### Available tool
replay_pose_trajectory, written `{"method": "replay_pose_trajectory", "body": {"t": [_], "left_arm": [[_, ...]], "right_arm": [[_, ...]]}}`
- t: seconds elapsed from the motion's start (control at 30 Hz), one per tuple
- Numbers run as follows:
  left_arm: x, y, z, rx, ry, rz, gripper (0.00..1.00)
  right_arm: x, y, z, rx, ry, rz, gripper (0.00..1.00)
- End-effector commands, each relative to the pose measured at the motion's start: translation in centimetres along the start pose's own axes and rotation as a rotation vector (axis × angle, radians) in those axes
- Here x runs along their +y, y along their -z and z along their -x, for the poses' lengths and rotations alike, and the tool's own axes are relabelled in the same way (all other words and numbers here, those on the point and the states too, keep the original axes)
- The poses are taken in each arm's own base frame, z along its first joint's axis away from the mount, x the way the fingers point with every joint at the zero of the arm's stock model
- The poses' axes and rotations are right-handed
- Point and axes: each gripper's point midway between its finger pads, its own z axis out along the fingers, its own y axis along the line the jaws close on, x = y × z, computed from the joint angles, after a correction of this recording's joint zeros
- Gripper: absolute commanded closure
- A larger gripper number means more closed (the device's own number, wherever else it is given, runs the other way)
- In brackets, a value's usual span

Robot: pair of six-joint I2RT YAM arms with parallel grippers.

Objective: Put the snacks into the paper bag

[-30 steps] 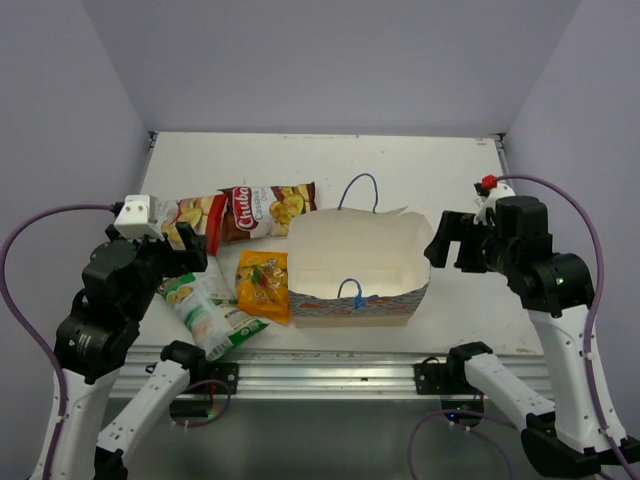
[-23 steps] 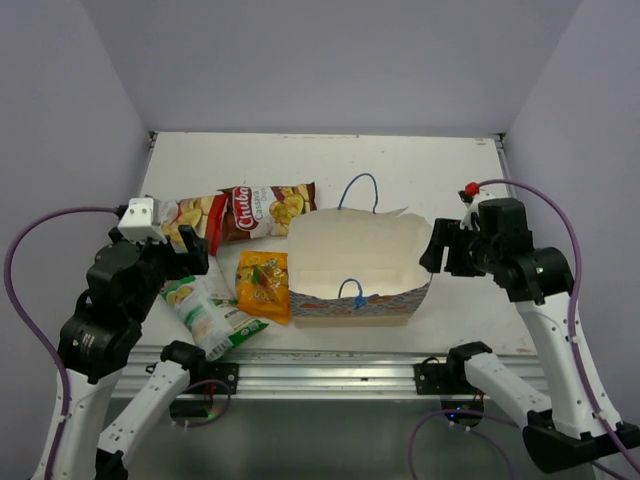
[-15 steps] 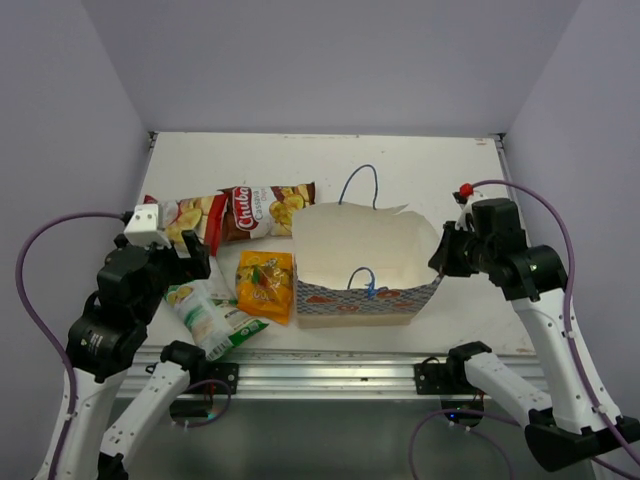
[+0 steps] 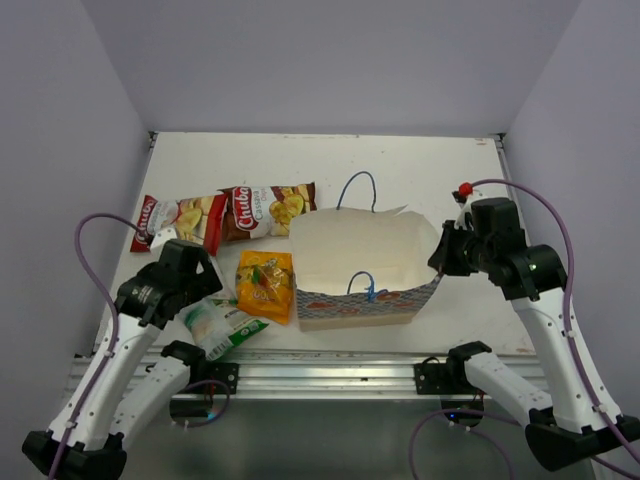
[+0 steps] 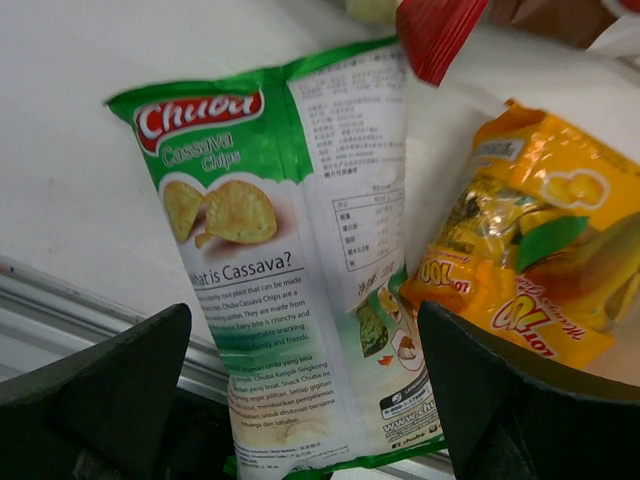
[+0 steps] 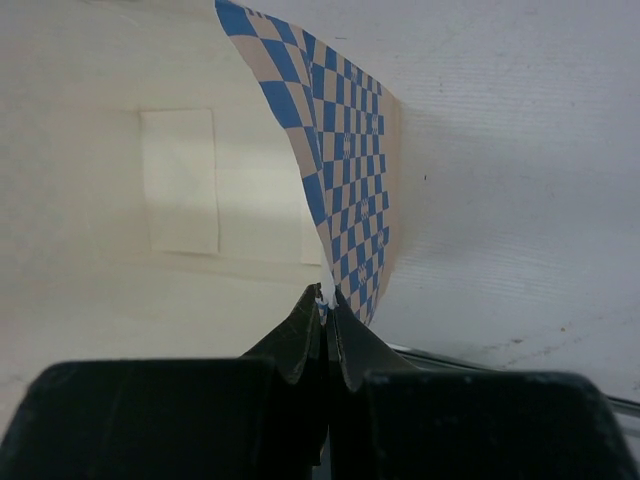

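Paper bag [image 6: 340, 170] edge pinched by right gripper [image 6: 324, 297] (jaws nearly together); left gripper [image 5: 305, 335] gapes over green-white packet [image 5: 265, 240].

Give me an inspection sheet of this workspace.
Surface: white table, rail at near edge.
Job's things: bag open, nothing inside; green packet, red packet, brown packet, orange packet lie left of it.
Clutter: nothing seen.
Hands: left hand open over green packet; right hand shut on bag's right rim.
Cables: purple cables loop from both arms.
Surroundings: plain grey walls.
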Motion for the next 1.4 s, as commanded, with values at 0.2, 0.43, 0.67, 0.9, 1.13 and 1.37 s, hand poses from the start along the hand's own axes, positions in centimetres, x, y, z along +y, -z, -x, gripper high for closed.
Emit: {"method": "replay_pose_trajectory", "body": {"t": [0.2, 0.43, 0.67, 0.9, 1.13, 1.37], "left_arm": [[-0.6, -2.2, -4.3, 0.19, 0.064, 0.05, 0.0], [-0.8, -3.9, -6.8, 0.325, -0.04, 0.085, 0.0], [-0.6, -3.4, -5.7, 0.28, -0.031, 0.09, 1.0], [-2.6, 2.3, 3.7, 0.018, 0.001, -0.04, 1.0], [-12.6, 15.9, 13.8, -0.264, -0.098, -0.716, 1.0], [-16.9, 24.3, 17.9, -0.41, -0.065, -1.077, 1.0]], "right_arm": [[1.2, 0.8, 1.9, -0.059, 0.014, 0.037, 1.0], [1.4, 1.6, 2.5, -0.09, 0.02, 0.043, 1.0], [1.1, 1.3, 2.2, -0.095, 0.02, 0.037, 1.0], [1.3, 0.6, 2.1, -0.072, 0.023, 0.045, 1.0], [1.1, 0.0, 2.0, -0.053, 0.031, 0.037, 1.0], [1.2, -0.5, 2.0, -0.044, 0.029, 0.039, 1.0]]}}
